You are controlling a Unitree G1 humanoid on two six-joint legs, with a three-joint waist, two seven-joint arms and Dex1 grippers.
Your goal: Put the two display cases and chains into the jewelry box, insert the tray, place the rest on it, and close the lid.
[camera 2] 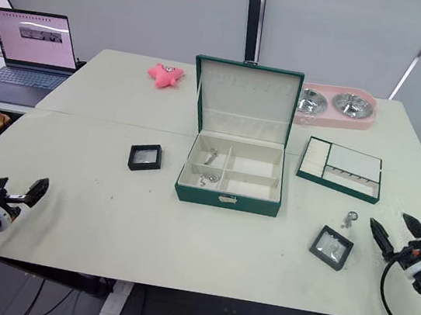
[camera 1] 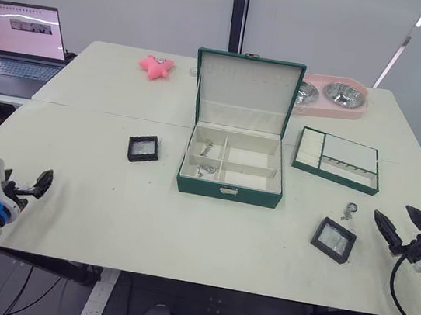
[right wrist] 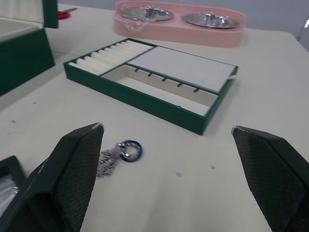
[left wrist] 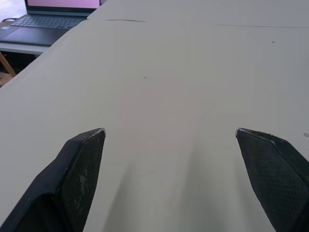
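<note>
The jewelry box [camera 1: 229, 185] stands at the table's centre with its lid [camera 1: 245, 92] upright and open. Two chains [camera 1: 206, 147] lie in its left compartments. One display case [camera 1: 143, 148] lies left of the box, and the other [camera 1: 333, 239] lies to its front right. A small chain with a blue ring [right wrist: 123, 152] rests on the table between that case and the tray [camera 1: 337, 160]. My left gripper [left wrist: 169, 130] is open over bare table at the front left edge. My right gripper [right wrist: 166, 126] is open, low at the front right, just right of the nearer case.
A laptop [camera 1: 24, 41] sits at the far left on a side desk. A pink star cushion [camera 1: 156, 66] lies behind the box to the left. Behind the tray at the back right stands a pink double pet bowl [camera 1: 333, 95].
</note>
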